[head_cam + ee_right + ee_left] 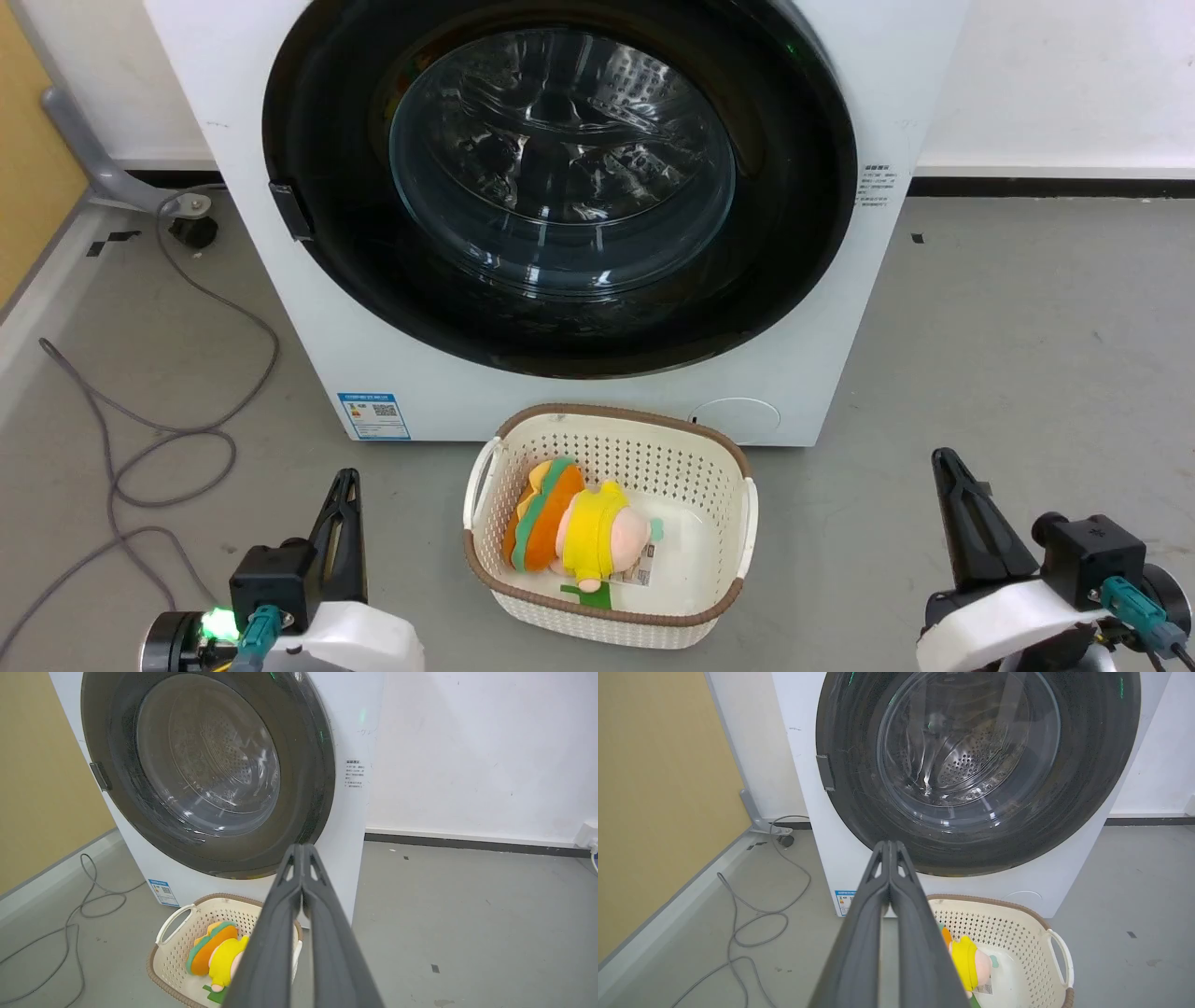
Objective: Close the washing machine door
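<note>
Left pincer [347,478] — mine, fingers pressed together, empty | right pincer [945,459] same | washing machine door [560,163] seemingly flush against washing machine [822,392] | basket [611,413] with plush toy [569,532] — just before it

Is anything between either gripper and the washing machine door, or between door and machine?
Nothing visible does. The basket with a plush toy sits on the floor below the washing machine door, between the left gripper and right gripper. The door looks flush with the washing machine.

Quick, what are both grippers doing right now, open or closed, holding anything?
Left gripper: jaws closed, holding nothing.
Right gripper: jaws closed, holding nothing.
</note>
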Controlling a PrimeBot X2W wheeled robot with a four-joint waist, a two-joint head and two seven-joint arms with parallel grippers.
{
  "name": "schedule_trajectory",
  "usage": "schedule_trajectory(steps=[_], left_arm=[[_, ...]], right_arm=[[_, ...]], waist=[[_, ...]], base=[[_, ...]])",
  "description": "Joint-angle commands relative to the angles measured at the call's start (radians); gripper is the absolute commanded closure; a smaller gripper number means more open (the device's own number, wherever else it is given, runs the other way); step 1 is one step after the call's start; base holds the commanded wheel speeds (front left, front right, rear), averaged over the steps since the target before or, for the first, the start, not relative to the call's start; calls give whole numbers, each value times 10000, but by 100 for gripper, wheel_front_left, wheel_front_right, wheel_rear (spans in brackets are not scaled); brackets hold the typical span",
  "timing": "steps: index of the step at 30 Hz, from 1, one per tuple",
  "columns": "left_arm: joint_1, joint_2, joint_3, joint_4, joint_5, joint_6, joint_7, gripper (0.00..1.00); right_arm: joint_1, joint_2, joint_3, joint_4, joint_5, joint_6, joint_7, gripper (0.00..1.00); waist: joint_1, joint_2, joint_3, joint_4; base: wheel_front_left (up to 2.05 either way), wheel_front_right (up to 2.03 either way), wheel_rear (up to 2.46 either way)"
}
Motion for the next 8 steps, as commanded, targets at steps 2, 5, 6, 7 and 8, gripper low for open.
schedule_trajectory(steps=[2,5,6,7,8], left_arm=[[-132,2,18,-56,64,-56,72,100],[-138,3,20,-75,72,-76,134,100],[-141,3,20,-81,75,-83,154,100],[-143,3,20,-87,77,-90,175,100],[-145,3,21,-94,80,-97,195,100]], right_arm=[[45,26,7,-93,-89,-5,58,100],[47,27,9,-122,-136,-5,120,100],[48,28,9,-132,-152,-5,140,100],[48,28,10,-141,-168,-5,161,100],[49,28,11,-151,-184,-5,182,100]], waist=[[0,-1,-1,3],[0,-1,-3,7],[0,-1,-3,8],[0,-1,-4,10],[0,-1,-4,11]], base=[[0,0,0],[0,0,0],[0,0,0],[0,0,0],[0,0,0]])
